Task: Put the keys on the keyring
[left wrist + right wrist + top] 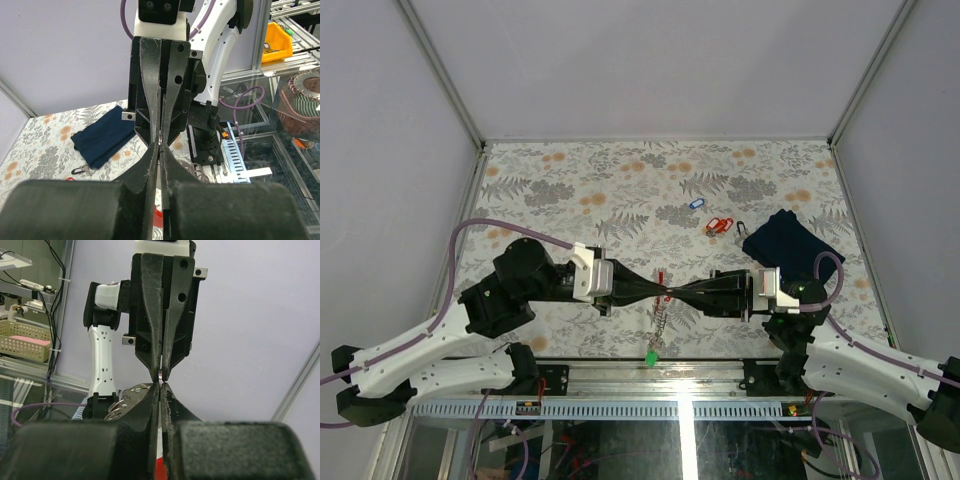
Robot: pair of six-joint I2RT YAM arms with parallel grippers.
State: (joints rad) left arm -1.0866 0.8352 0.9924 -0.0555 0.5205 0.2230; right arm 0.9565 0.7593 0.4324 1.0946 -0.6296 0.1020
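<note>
My left gripper (660, 290) and right gripper (673, 291) meet tip to tip above the table's near middle, both shut. Between the touching tips sits a thin silvery keyring (159, 374), seen edge on, also showing as a glint of keyring (160, 143) in the left wrist view. A red tag (661, 276) of one of the keys sticks out at the junction and shows through the finger gap (161, 471). A chain of rings (660, 320) runs from there to a green-tagged key (651, 356). A blue-tagged key (696, 203) and red-tagged keys (718, 226) lie further back.
A folded dark navy cloth (786, 240) lies at the right, with a small black clip (743, 228) next to it. The flowered table (570, 180) is walled by white panels. Its near edge (650, 365) runs just under the green tag.
</note>
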